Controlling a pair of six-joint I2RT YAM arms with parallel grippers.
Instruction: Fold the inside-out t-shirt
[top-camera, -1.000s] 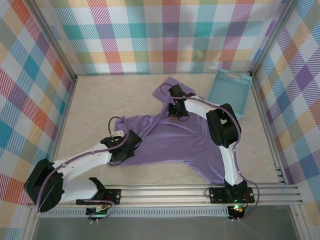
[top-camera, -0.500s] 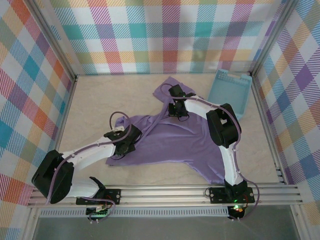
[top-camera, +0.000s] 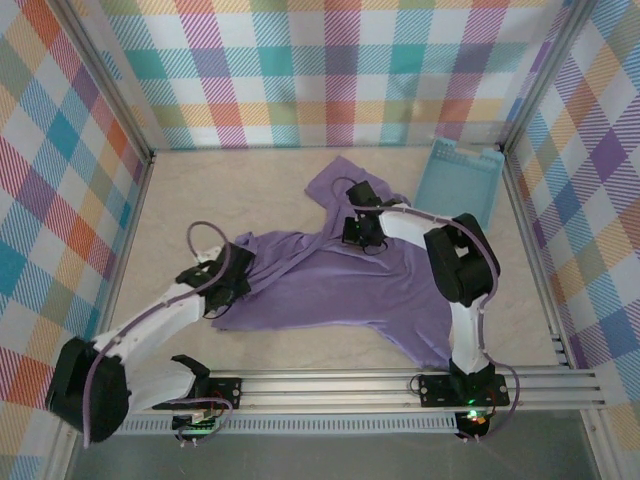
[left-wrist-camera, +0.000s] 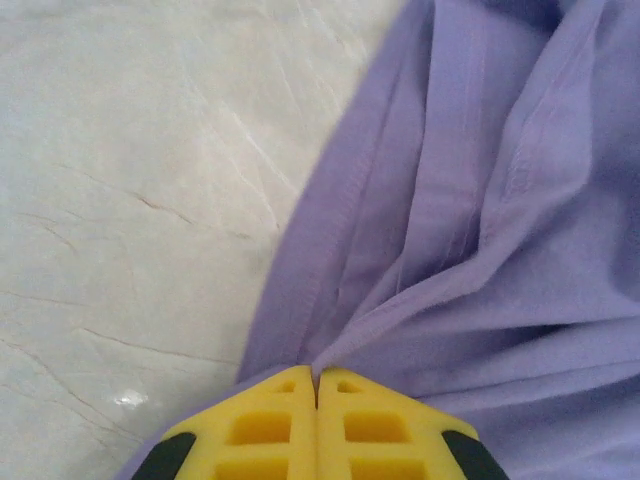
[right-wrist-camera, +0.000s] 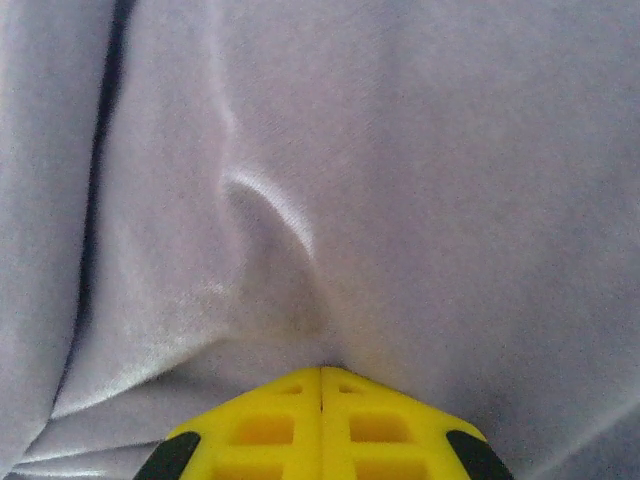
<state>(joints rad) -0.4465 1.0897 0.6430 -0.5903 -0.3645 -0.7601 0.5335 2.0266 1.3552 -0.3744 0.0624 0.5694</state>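
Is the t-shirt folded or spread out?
Spread out, not folded: the t-shirt lies mostly flat but rumpled across the table, with no neat fold visible.

Light blue plastic slotted basket (top-camera: 458, 190), positioned at the far right corner of the table, its row of slots along the edge nearest the back wall and its right side close to the frame. Table surface (top-camera: 190, 205), pale beige; in the left wrist view the same surface (left-wrist-camera: 130, 200) showed faint vein-like lines and a small glossy highlight. Back wall (top-camera: 330, 70), left wall (top-camera: 50, 200) and right wall (top-camera: 595, 200) were all covered in a multicoloured plaid print. Aluminium frame posts (top-camera: 100, 75) rose at the far corners, and slotted aluminium rails (top-camera: 330, 385) ran along the near edge.
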